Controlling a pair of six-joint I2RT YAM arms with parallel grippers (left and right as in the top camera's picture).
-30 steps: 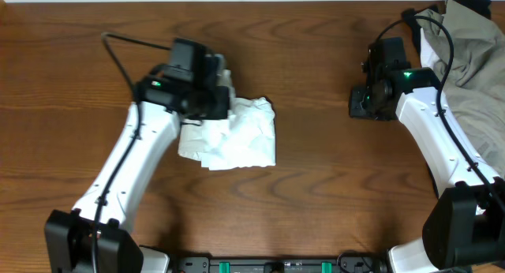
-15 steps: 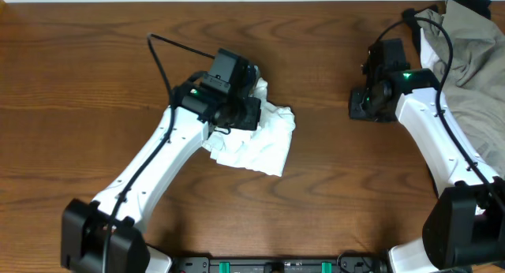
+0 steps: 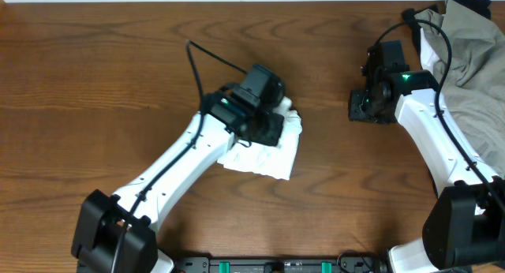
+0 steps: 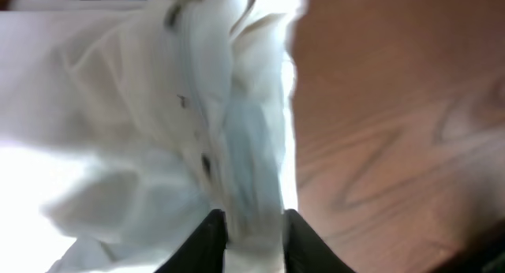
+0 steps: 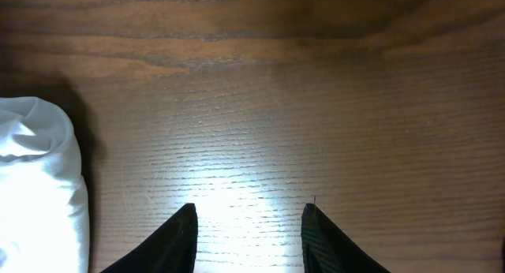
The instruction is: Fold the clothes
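Still under way: handling crumpled shirt (image 3: pixel 268 156) mid surface (image 3: pixel 79 76). Left end effector (image 4: pixel 254 237) opening at shirt; right end effector (image 5: pixel 248 233) apart, empty, well off. Next likely: left closes on shirt again, right comes in to it.

so it's just a brown wood-grain table (image 3: pixel 95 84) with a crumpled, folded-up white T-shirt (image 3: pixel 264 158) lying mid-table, plus an olive-grey garment (image 3: pixel 473 60) heaped well to its right, far corner
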